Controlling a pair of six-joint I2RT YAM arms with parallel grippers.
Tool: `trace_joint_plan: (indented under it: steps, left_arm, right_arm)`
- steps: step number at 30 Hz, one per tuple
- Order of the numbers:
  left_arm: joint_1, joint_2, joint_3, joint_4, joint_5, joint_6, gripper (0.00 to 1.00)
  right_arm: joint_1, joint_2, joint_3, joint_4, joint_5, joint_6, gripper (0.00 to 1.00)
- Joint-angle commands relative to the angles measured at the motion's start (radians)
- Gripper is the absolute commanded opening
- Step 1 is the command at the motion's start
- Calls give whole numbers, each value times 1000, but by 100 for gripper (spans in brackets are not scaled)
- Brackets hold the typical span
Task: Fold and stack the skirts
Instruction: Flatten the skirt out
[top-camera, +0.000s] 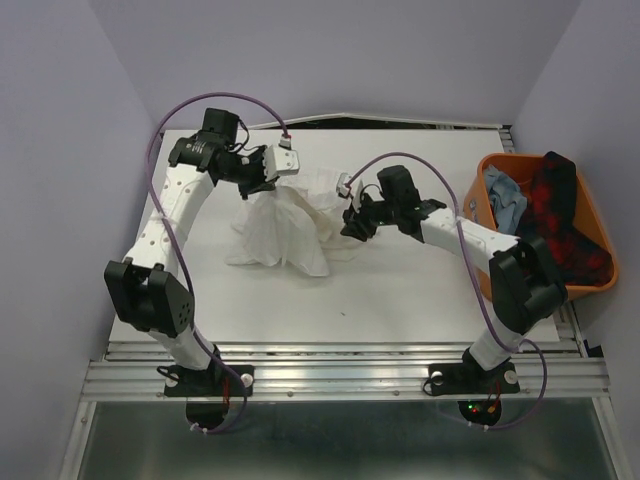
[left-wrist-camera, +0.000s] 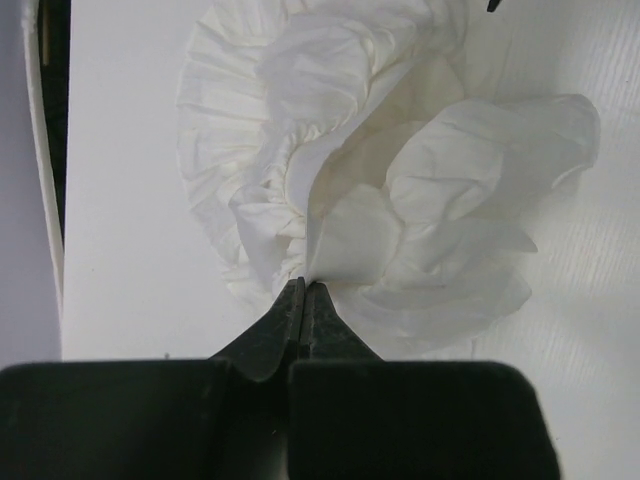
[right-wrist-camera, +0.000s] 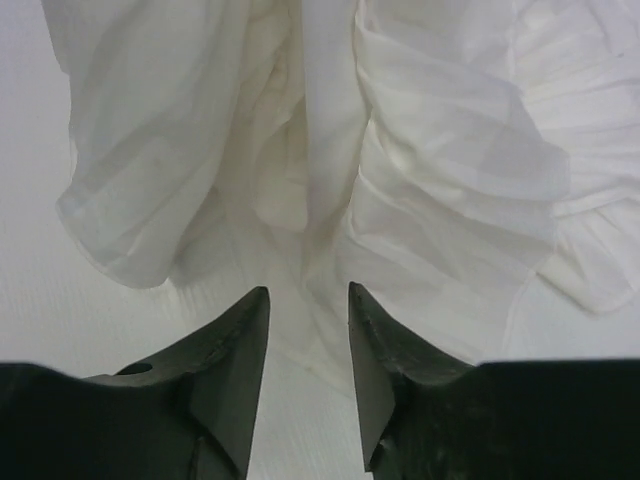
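- L gripper (left-wrist-camera: 303, 292): jaws fully closed, pinching a fold of the white skirt (top-camera: 280, 232) at its far-left edge
- cloth hangs from that pinch and fans out twd the near side; the lower hem lies bunched on the surface (top-camera: 400, 290)
- R gripper (right-wrist-camera: 305, 300): jaws partway apart w/ a clear gap, nothing clamped; tips sit right at the skirt's right-hand folds, can't tell if touching
- white skirt is at the centre-back of the surface, between the two grippers, crumpled and not flat
- plaid skirt (top-camera: 555, 215), red/black, is piled in the orange tub (top-camera: 510, 157) at the right edge of the surface
- denim skirt (top-camera: 503, 195), light blue, is in the same tub on the left/far side, beside the plaid one
- buttons on the denim are too small to make out
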Motion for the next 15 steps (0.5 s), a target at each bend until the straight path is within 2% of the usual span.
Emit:
trace_joint_plan:
  steps: [1,4,5,8,11,12,15]
  left_arm:
    - [73,79,59,-19,84,-63,0]
    - [90,116,57,0,113,-80,0]
    - [92,124,54,9,116,-82,0]
    - [98,141,49,36,130,-106,0]
    - [105,146,43,70,139,-138,0]
    - [107,149,45,75,139,-145,0]
    - [115,153,49,90,142,-166,0]
  right_arm:
    - [-2,-1,66,17,-79,56,41]
    - [-2,-8,34,164,-99,308,38]
    - [-2,-7,12,219,-99,422,34]
    - [-2,32,-6,280,-80,608,24]
    - [-2,56,-77,352,-47,845,23]
    - [-2,55,-109,432,-24,945,23]
    - [7,38,-235,598,9,1093,22]
